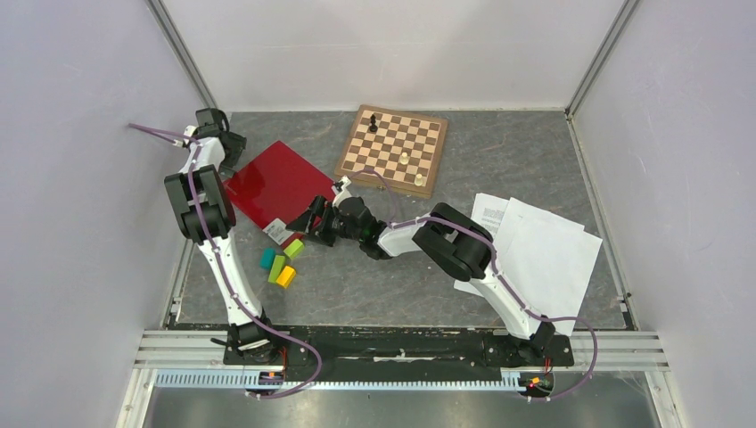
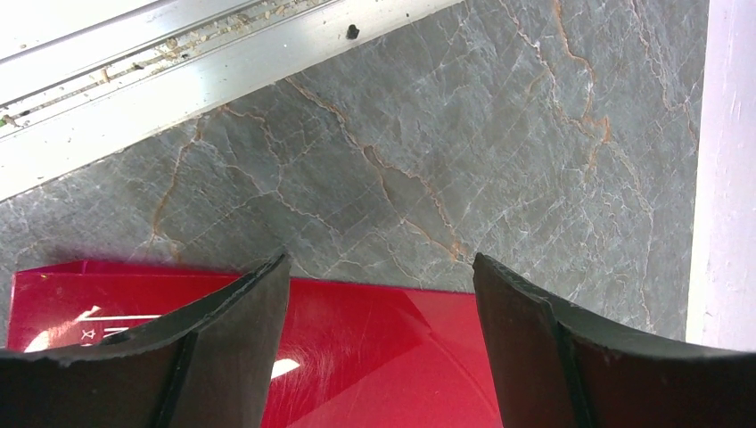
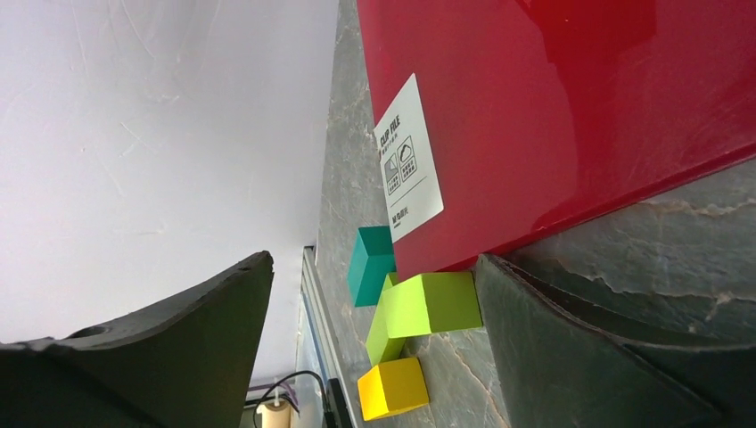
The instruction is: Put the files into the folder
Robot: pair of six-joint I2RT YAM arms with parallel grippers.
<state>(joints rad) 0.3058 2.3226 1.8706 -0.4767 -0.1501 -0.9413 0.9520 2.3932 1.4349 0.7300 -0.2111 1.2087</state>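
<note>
The red folder (image 1: 276, 183) lies closed and flat on the table at the left, with a white label (image 1: 277, 232) at its near corner. The files (image 1: 544, 254), a few loose white sheets, lie at the right, apart from both grippers. My left gripper (image 1: 234, 153) is open and empty over the folder's far left edge; the red cover (image 2: 374, 357) shows between its fingers. My right gripper (image 1: 309, 223) is open and empty, low at the folder's near right edge. In the right wrist view the folder (image 3: 553, 107) and its label (image 3: 408, 160) lie just ahead of the fingers.
A wooden chessboard (image 1: 394, 147) with a few pieces lies to the right of the folder, slightly farther back. Teal (image 1: 267, 259), green (image 1: 294, 248) and yellow (image 1: 286, 277) blocks sit against the folder's near corner; the green block (image 3: 432, 303) touches its edge. A metal rail (image 2: 178, 71) borders the table's left side.
</note>
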